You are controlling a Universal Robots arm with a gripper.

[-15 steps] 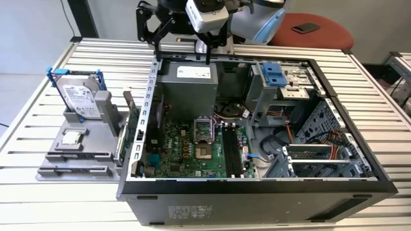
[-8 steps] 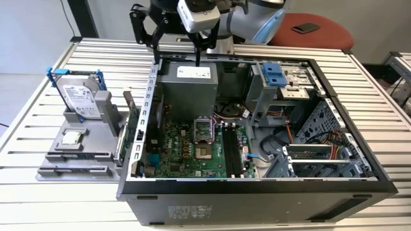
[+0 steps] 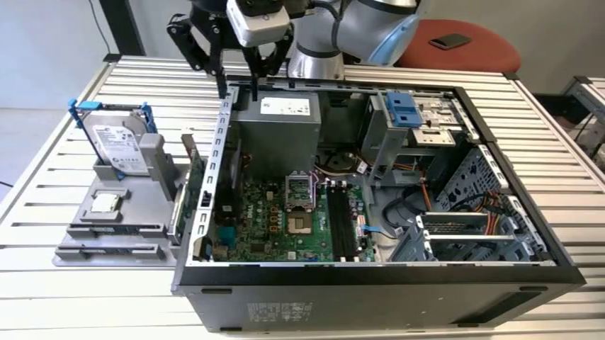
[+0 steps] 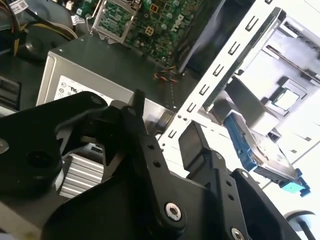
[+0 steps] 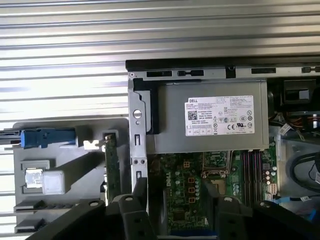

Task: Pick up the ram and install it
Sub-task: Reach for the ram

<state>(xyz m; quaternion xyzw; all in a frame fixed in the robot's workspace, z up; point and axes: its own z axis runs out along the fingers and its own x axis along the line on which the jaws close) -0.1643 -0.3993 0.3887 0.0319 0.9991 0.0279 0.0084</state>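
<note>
The ram looks like a thin dark strip lying in a front groove of the grey holder, on the exterior view's left beside the open computer case. The motherboard's long black memory slots have nothing in them. My gripper hangs above the case's back corner, over the grey power supply, well away from the ram. Its black fingers stand apart with nothing between them, and both wrist views show the gap in the gripper.
On the holder stand a silver hard drive in a blue frame, a processor and an upright green expansion card. Cables and drive cages crowd the case's right half. The case's metal rear wall separates holder and motherboard.
</note>
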